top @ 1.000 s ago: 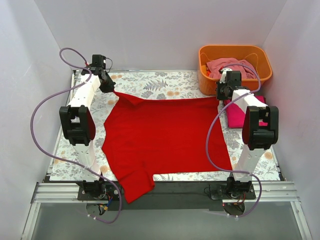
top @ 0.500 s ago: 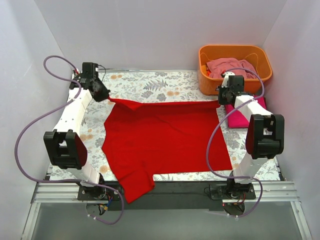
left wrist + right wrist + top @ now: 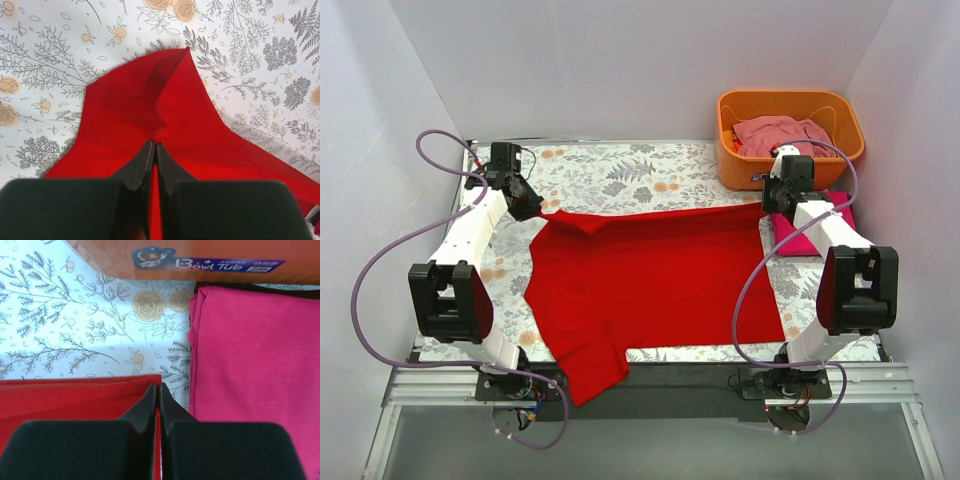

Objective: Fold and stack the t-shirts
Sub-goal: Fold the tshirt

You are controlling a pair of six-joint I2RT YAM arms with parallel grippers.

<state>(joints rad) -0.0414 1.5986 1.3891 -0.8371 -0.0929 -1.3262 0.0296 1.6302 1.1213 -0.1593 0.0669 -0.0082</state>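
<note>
The bright red t-shirt [image 3: 650, 275] lies spread across the floral table cover, one sleeve hanging over the near edge. My left gripper [image 3: 532, 209] is shut on its far left sleeve; in the left wrist view the red cloth [image 3: 150, 105] is pinched between the jaws [image 3: 155, 146]. My right gripper [image 3: 772, 206] is shut on its far right corner [image 3: 90, 395], fingertips [image 3: 156, 386] closed on the cloth. The far edge is lifted and taut between them. The magenta-pink t-shirt [image 3: 808, 228] lies folded at the right, beside my right gripper [image 3: 255, 350]. The dusty pale pink t-shirt [image 3: 775, 132] is bunched in the basket.
The orange plastic basket [image 3: 730, 150] [image 3: 200, 260] stands at the far right corner, its wall just beyond my right gripper. White walls enclose the table on three sides. Floral cover [image 3: 620, 165] shows bare beyond the shirt's far edge.
Both grippers have drawn the red shirt's far edge a little toward the near side. The left arm has swung out to the left; the right arm has shifted right.
</note>
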